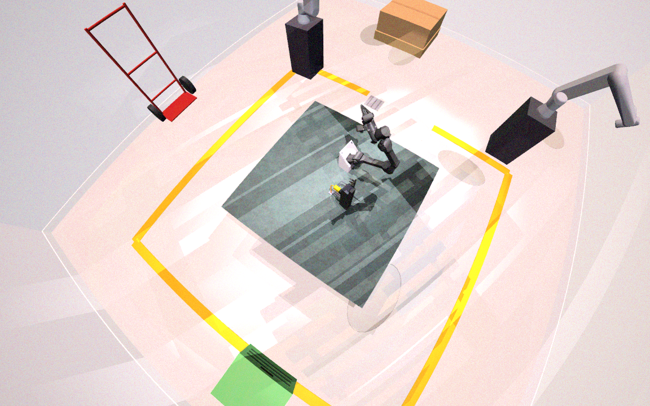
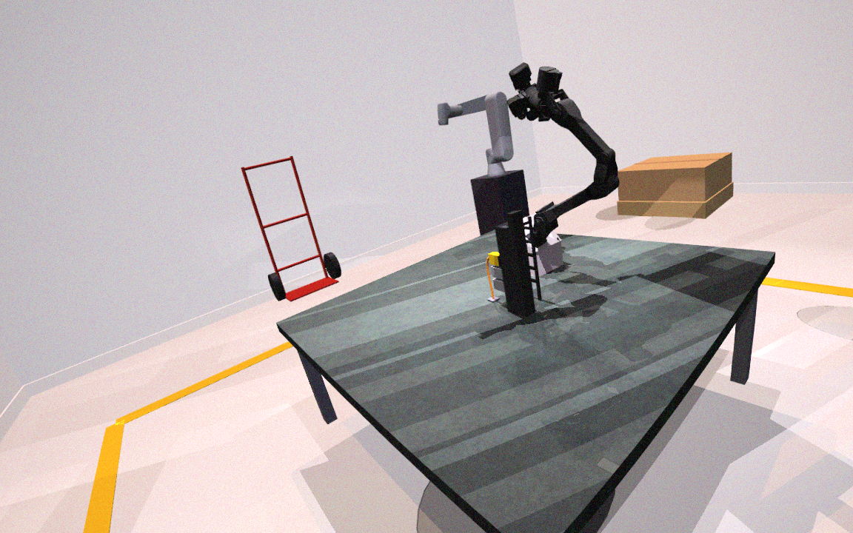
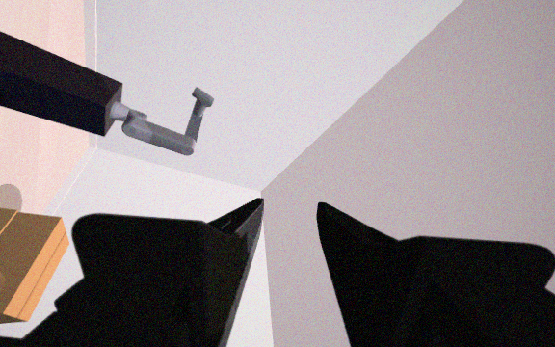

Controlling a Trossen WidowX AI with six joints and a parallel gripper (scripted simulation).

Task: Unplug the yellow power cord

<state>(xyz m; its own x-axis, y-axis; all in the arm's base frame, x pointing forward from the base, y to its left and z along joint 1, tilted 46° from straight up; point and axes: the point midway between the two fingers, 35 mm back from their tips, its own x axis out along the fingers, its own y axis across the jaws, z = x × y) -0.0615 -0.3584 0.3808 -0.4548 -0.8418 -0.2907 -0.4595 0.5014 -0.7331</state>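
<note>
Black gripper (image 3: 289, 212) aloft, half-closed, empty, far above table (image 2: 549, 397)

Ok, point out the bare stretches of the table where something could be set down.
The near half of the table, from the black tower to the front corner, shows nothing standing on it. So does the right side toward the far leg. The crowded part is around the tower: yellow cord, strip and white box.
</note>
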